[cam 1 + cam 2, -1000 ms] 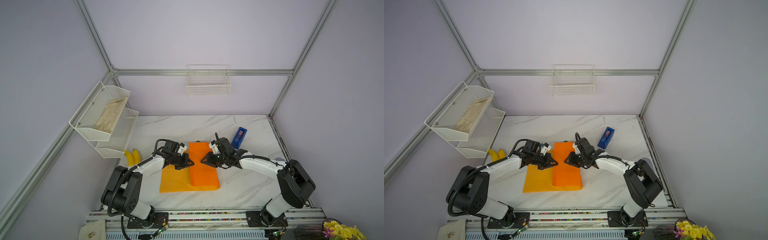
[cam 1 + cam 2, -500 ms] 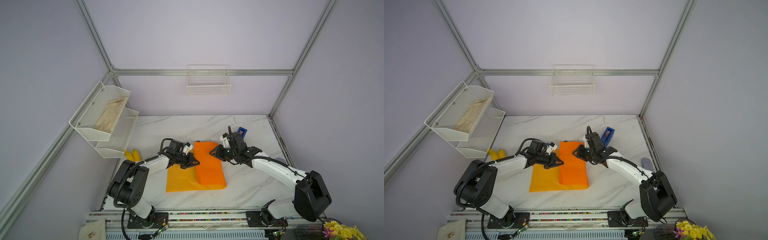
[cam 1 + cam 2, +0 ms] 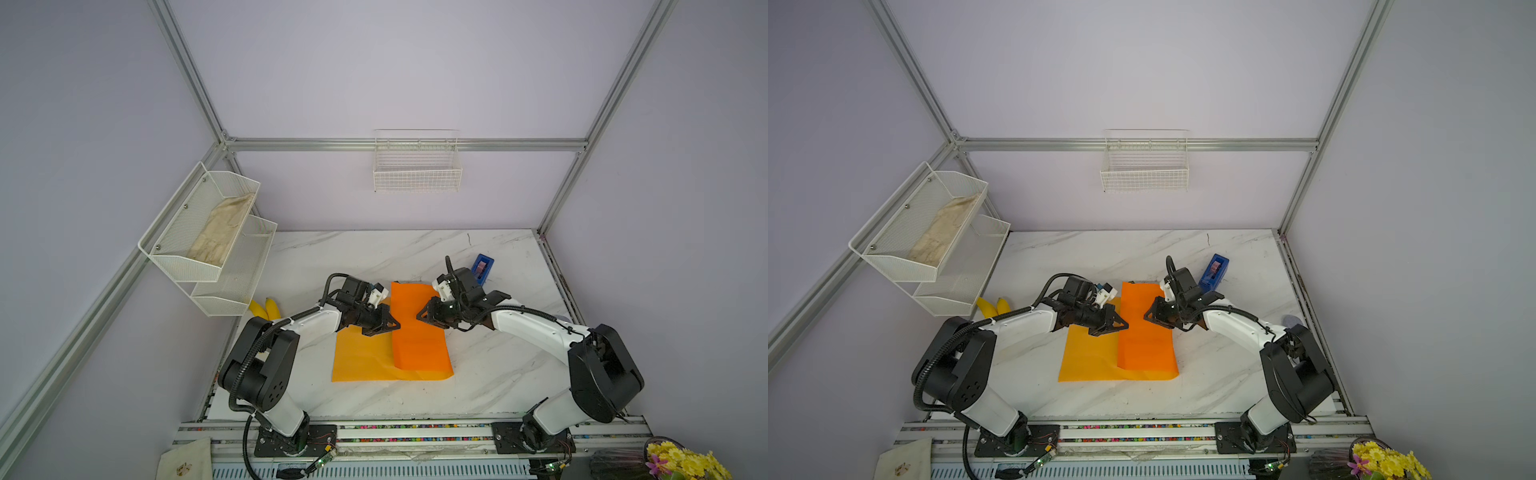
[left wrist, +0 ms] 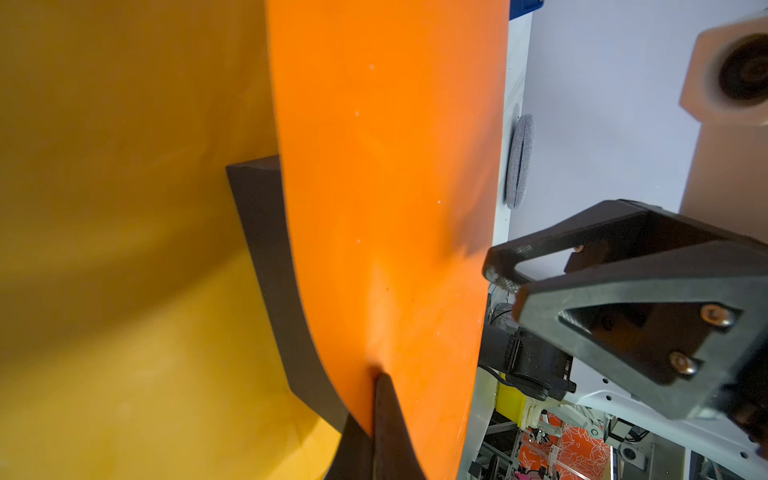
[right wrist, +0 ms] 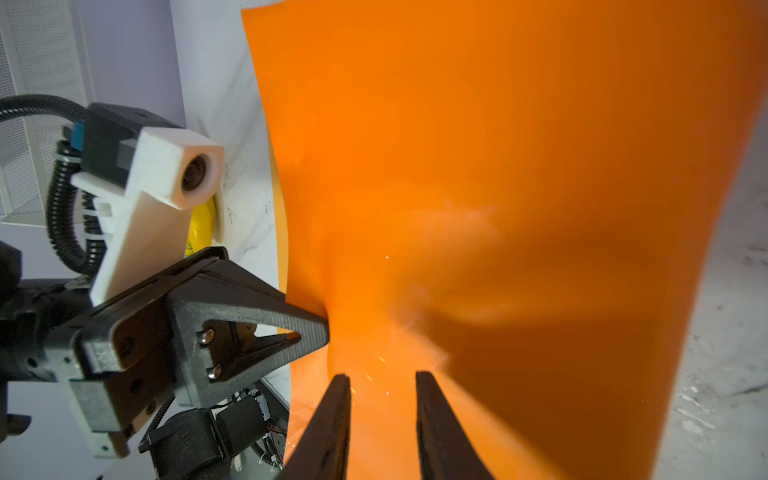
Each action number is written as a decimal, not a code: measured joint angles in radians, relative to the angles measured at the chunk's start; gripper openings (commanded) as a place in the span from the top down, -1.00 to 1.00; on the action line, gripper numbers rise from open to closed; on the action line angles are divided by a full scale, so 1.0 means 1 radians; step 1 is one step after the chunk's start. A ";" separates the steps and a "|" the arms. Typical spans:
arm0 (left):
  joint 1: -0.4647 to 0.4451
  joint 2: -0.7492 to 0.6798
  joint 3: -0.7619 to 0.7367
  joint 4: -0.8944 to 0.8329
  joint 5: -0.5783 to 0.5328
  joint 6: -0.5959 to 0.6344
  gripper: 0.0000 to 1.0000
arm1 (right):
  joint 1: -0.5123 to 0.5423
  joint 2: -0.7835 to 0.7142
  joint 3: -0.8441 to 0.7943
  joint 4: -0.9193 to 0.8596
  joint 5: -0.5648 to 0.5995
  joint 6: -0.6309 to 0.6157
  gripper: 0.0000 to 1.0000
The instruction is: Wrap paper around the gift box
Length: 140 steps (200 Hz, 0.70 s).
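Right fingers, narrowly apart, returned over the paper; left fingers pinch its flap.

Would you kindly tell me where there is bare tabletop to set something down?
Free: the marble table behind the paper up to the back wall, and the front strip between paper and rail. Crowded: the middle, where left tool and right tool work over the paper.

Pale lilac walls and aluminium struts enclose a white marbled worktop; a wire basket and tiered mesh rack hang above.
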 measured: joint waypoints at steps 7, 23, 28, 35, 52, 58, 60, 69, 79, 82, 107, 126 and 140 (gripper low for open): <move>0.000 0.003 0.004 -0.003 0.000 0.000 1.00 | 0.000 0.010 0.000 -0.002 -0.002 -0.005 0.42; 0.000 0.008 0.009 -0.010 0.001 0.006 0.98 | 0.000 0.027 0.000 -0.003 -0.007 -0.015 0.43; 0.000 0.010 0.011 -0.012 0.001 0.007 0.97 | -0.001 0.027 0.000 -0.003 -0.006 -0.018 0.44; 0.000 0.011 0.015 -0.019 0.001 0.008 0.96 | 0.000 0.027 0.000 -0.003 -0.005 -0.023 0.44; 0.000 0.013 0.022 -0.031 -0.001 0.013 0.92 | 0.000 0.029 0.000 -0.003 -0.003 -0.032 0.45; 0.000 0.013 0.023 -0.034 -0.002 0.017 0.88 | -0.001 0.029 0.000 -0.003 -0.003 -0.036 0.45; 0.000 0.013 0.023 -0.035 -0.003 0.018 0.86 | 0.000 0.029 0.000 -0.004 -0.002 -0.038 0.45; 0.000 0.013 0.025 -0.041 -0.009 0.023 0.70 | 0.000 0.029 0.000 -0.004 -0.001 -0.042 0.45; 0.000 0.013 0.029 -0.056 -0.028 0.033 0.60 | 0.000 0.029 0.000 -0.004 -0.002 -0.045 0.45; 0.000 0.013 0.030 -0.061 -0.035 0.030 0.58 | 0.000 0.029 0.000 -0.004 -0.001 -0.045 0.45; 0.001 0.019 0.032 -0.129 -0.136 0.036 0.52 | 0.000 0.029 0.000 -0.004 -0.002 -0.047 0.45; 0.002 0.019 0.032 -0.185 -0.195 0.038 0.47 | 0.000 0.029 0.000 -0.004 -0.002 -0.047 0.45; 0.004 0.019 0.032 -0.219 -0.220 0.044 0.45 | 0.000 0.029 0.000 -0.004 -0.002 -0.047 0.45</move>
